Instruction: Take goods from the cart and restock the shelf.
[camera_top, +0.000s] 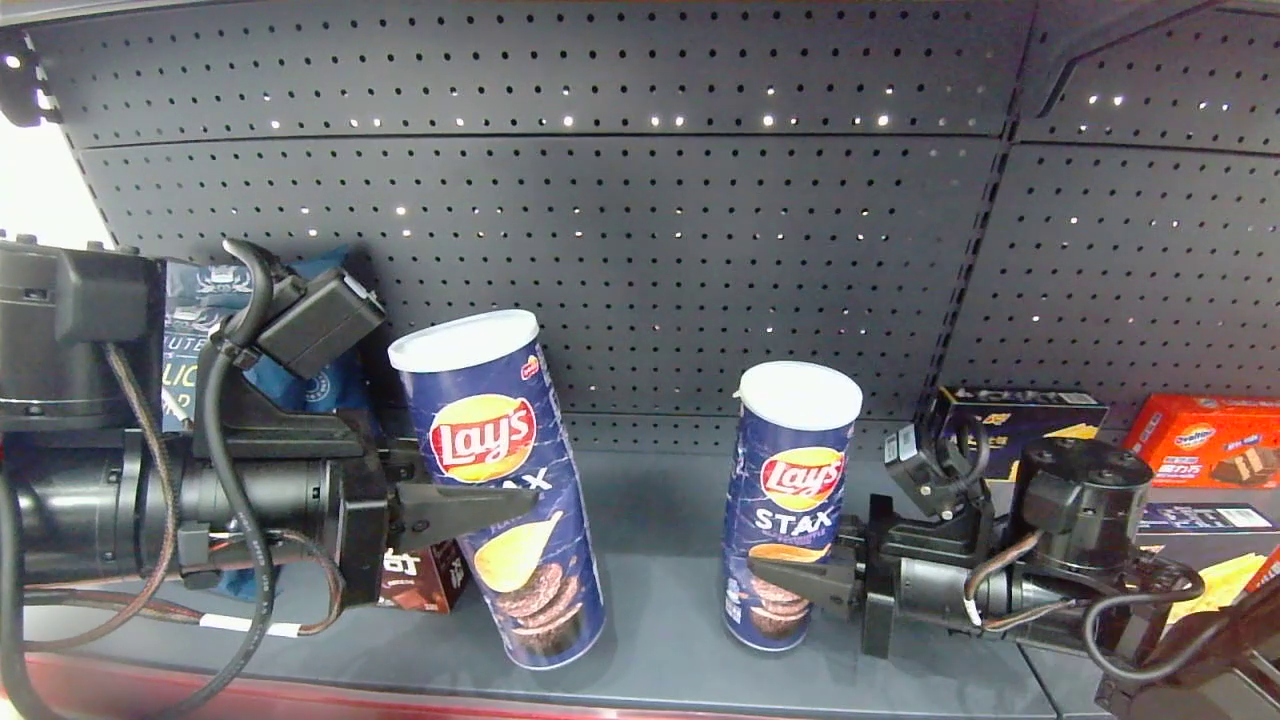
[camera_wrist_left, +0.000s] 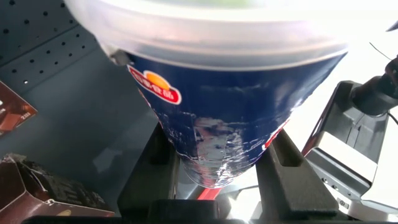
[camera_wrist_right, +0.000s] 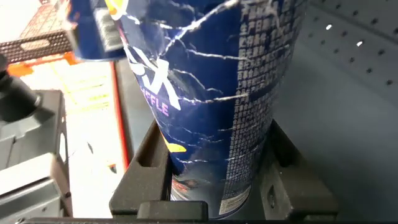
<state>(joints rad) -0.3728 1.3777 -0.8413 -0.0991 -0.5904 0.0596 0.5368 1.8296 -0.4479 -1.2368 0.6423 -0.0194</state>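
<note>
The left chip canister is clamped in our left tool, whose fingers press its two sides about mid-height. It leans, with the white lid tipped toward our left and the base down near the front edge of the shelf. From the head view we cannot quite tell whether that base touches the deck or hangs just above it. We judge the lean comes from the sideways grip, and the can needs righting before release.

The right chip canister is held upright just above the shelf, well apart from the first. Our right tool is closed on its lower part, and its fingers hug both flanks. A low hold steadies a can that sits flat, but this one is not yet placed or ready to let go.

Both cans carry the same label: dark blue with white crackle lines, a round red-and-yellow emblem, and white letters below. It also pictures a crisp and dark sandwich cookies. Fine print runs down the side, too small for us to make out.

A brown snack box lies beside the left tool, and blue packs stand behind that arm. A dark box and an orange-red box sit to our right, near the pegboard back.
</note>
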